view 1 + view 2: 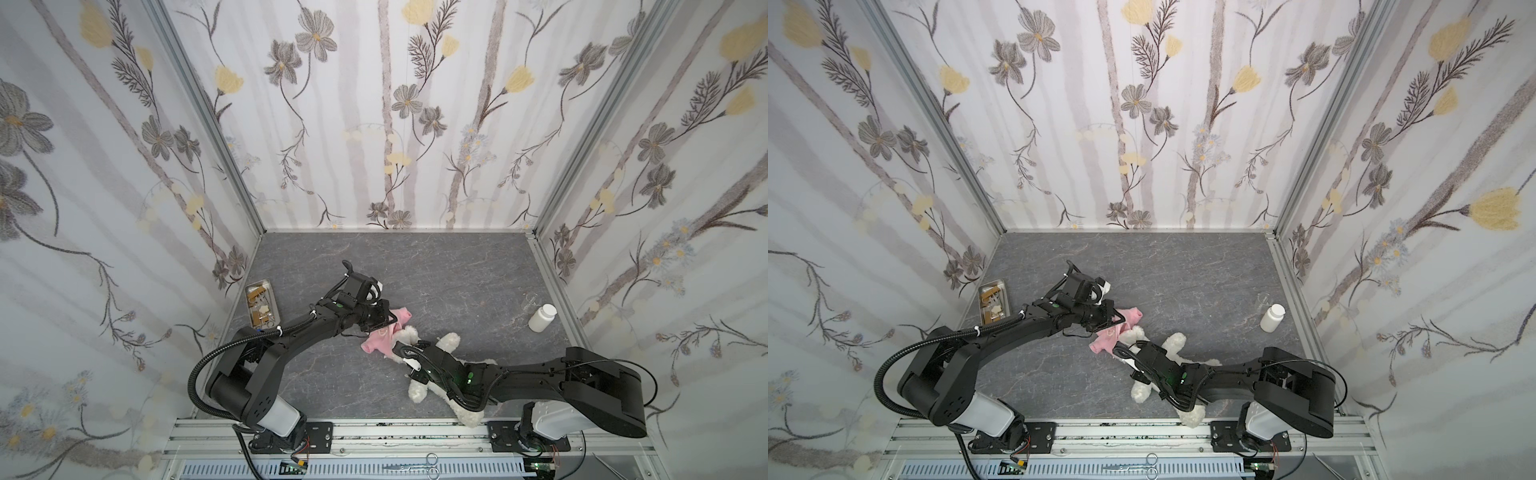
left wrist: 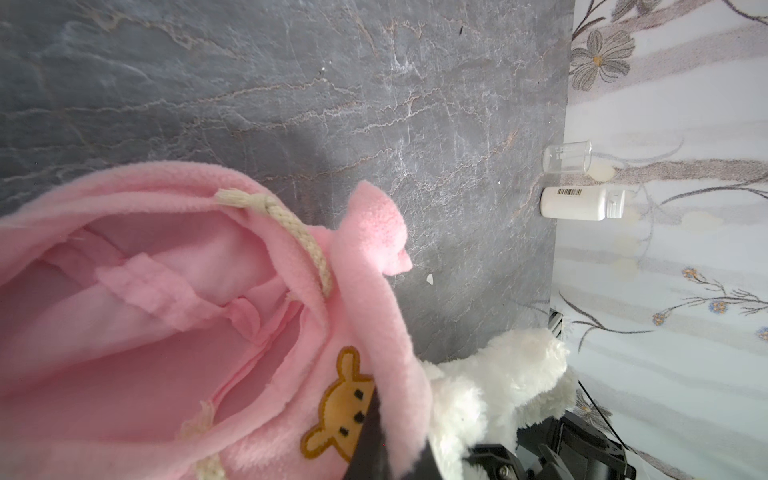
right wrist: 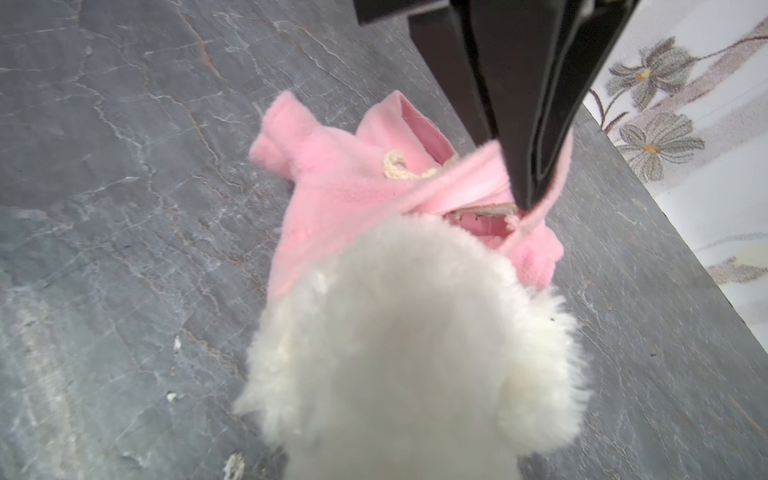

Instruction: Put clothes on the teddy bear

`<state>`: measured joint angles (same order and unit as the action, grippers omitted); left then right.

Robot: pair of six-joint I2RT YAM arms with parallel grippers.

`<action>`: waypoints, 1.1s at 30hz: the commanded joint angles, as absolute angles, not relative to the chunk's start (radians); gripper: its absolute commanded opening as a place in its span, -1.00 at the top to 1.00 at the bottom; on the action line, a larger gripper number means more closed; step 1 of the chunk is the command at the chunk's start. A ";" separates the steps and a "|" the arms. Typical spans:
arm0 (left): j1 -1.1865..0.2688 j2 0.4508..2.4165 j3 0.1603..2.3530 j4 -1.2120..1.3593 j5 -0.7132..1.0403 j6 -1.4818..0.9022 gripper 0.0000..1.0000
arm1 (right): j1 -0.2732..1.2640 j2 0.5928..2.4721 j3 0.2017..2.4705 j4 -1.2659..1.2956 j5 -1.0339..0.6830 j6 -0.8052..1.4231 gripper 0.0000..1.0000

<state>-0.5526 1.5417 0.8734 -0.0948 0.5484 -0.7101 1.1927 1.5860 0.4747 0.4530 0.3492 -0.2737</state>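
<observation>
Grey tabletop (image 1: 436, 282) — fluffy white teddy bear (image 1: 449, 341) gripped by right claw (image 1: 404, 355); left claw (image 1: 391, 322) pinches pink hoodie (image 1: 376, 343).

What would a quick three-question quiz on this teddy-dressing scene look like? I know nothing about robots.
1. True or false: the fluffy white plush teddy bear is already fully dressed in the pink fleece hoodie.
2. Fill in: beside the white plastic bottle stands a clear ___.
3. The left arm's jaws pinch: A) the hoodie, B) the bottle, C) the metal tray?
Key: 1 false; 2 beaker; 3 A.
</observation>
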 commanded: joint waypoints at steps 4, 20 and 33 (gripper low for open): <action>-0.558 1.554 0.891 -0.081 0.512 -0.715 1.00 | 1.201 1.558 0.464 0.561 0.230 -0.398 0.87; -0.574 1.488 0.846 -0.137 0.557 -0.680 1.00 | 1.082 1.632 0.479 0.589 0.189 -0.295 0.90; -0.596 1.439 0.836 -0.181 0.535 -0.680 1.00 | 1.038 1.680 0.592 0.483 0.244 -0.063 0.96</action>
